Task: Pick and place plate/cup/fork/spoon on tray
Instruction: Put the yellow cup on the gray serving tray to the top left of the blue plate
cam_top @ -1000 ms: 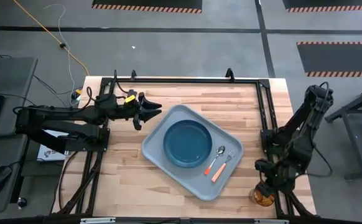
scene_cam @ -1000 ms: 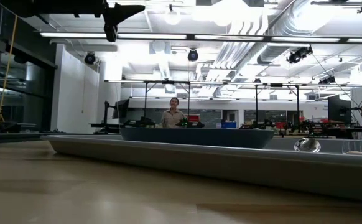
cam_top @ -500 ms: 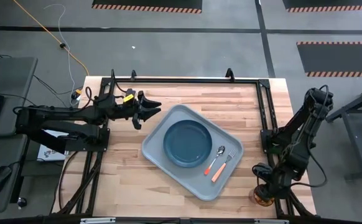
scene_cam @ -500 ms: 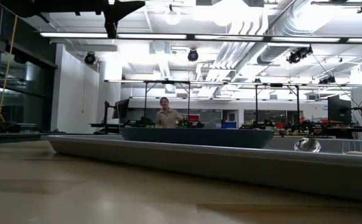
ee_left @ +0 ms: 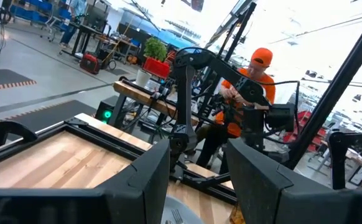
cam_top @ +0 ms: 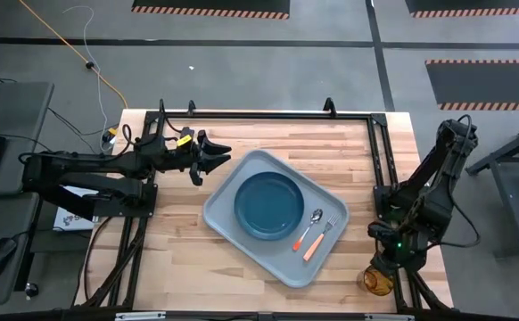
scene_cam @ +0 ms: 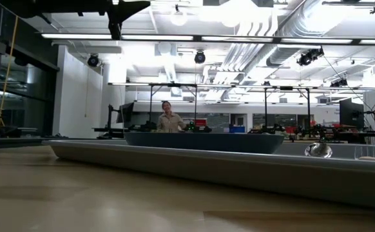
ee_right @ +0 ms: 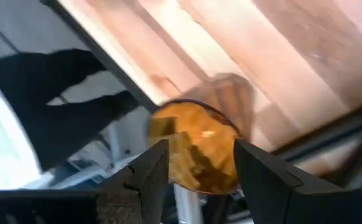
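The grey-blue tray (cam_top: 226, 217) lies in the middle of the table. On it rest the teal plate (cam_top: 268, 205), the red-handled spoon (cam_top: 311, 225) and the peach-handled fork (cam_top: 320, 239). The amber cup (cam_top: 377, 283) stands on the wood at the table's near right corner. My right gripper (cam_top: 386, 266) hangs open just above it. In the right wrist view the cup (ee_right: 196, 146) shows beyond the gap between the fingers (ee_right: 199, 180). My left gripper (cam_top: 213, 162) is open and empty over the table's far left, beside the tray's far left corner.
A black frame rail (cam_top: 380, 169) runs along the table's right side close to the cup and my right arm. The low view shows the tray's lip (scene_cam: 174, 164), the plate (scene_cam: 203, 140) and the spoon's bowl (scene_cam: 318, 150). A person stands in the room far behind.
My right arm has shifted a little over the cup, first toward the table's near edge, then back. The cup has stayed in place. In the room behind, a person has walked a short way to the left.
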You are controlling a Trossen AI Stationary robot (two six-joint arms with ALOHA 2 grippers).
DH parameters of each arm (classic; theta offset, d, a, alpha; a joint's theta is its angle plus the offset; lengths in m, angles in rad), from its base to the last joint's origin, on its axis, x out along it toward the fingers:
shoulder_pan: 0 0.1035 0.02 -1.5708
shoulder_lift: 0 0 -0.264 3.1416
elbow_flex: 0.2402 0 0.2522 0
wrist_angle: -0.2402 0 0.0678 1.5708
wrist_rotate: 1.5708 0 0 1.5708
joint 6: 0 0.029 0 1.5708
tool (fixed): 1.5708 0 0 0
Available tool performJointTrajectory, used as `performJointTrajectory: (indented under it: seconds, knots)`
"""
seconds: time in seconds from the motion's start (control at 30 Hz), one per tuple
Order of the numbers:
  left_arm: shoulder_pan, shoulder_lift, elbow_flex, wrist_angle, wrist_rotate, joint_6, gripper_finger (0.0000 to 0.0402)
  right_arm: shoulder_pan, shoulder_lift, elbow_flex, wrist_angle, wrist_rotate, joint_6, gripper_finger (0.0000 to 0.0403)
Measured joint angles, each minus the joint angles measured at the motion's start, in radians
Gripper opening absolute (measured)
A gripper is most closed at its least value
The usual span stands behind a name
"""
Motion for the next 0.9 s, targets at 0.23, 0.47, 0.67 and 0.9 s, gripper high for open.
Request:
performJointTrajectory:
  seconds: [0.23, 0.47, 0.67, 0.9]
  knots:
    - [0.000, 0.000, 0.000, 0.000, -0.001, 0.000, 0.0148, 0.000, 0.039, 0.000, -0.014, -0.069, -0.106, 0.0172]
    - [0.000, 0.000, 0.000, 0.000, -0.003, 0.000, 0.0148, 0.000, 0.108, 0.000, -0.016, -0.108, -0.135, 0.0172]
    - [0.000, 0.000, 0.000, 0.000, -0.003, 0.000, 0.0148, 0.000, 0.173, 0.000, -0.016, -0.116, -0.157, 0.0172]
    - [0.000, 0.000, 0.000, 0.000, -0.002, 0.000, 0.0148, 0.000, 0.264, 0.000, -0.016, -0.115, -0.157, 0.0172]
